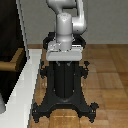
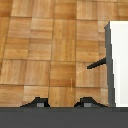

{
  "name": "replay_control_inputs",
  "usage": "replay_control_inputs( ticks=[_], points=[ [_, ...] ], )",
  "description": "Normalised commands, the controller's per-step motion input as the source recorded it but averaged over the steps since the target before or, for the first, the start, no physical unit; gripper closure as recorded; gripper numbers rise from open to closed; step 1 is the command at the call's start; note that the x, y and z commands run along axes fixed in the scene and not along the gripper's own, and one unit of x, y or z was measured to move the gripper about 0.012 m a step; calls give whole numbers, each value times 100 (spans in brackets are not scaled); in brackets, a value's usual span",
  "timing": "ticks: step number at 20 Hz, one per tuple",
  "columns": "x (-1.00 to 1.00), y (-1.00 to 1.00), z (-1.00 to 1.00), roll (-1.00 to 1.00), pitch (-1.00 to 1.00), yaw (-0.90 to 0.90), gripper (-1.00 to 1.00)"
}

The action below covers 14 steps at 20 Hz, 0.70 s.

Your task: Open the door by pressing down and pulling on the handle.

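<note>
A: Where is the door [image 1: 11,30]?
B: At the exterior view's left: a dark panel in a white frame, with the tan handle [image 1: 13,60] sticking out level.
A: And the gripper [image 1: 64,54]?
B: Above the black pedestal [image 1: 64,82], well apart from the handle, holding nothing. The fingers are wide open.
A: Room?
B: Bare wood floor [image 1: 107,75] lies between them.

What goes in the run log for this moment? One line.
door shut | handle untouched | gripper apart from handle | fingers wide open
</note>
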Motion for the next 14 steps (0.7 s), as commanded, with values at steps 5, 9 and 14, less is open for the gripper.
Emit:
replay_control_inputs(
  ticks=[5,9,14],
  points=[
    [0,0,0,0,0,0,-100],
    [0,0,0,0,0,0,-100],
    [0,0,0,0,0,0,-100]
  ],
)
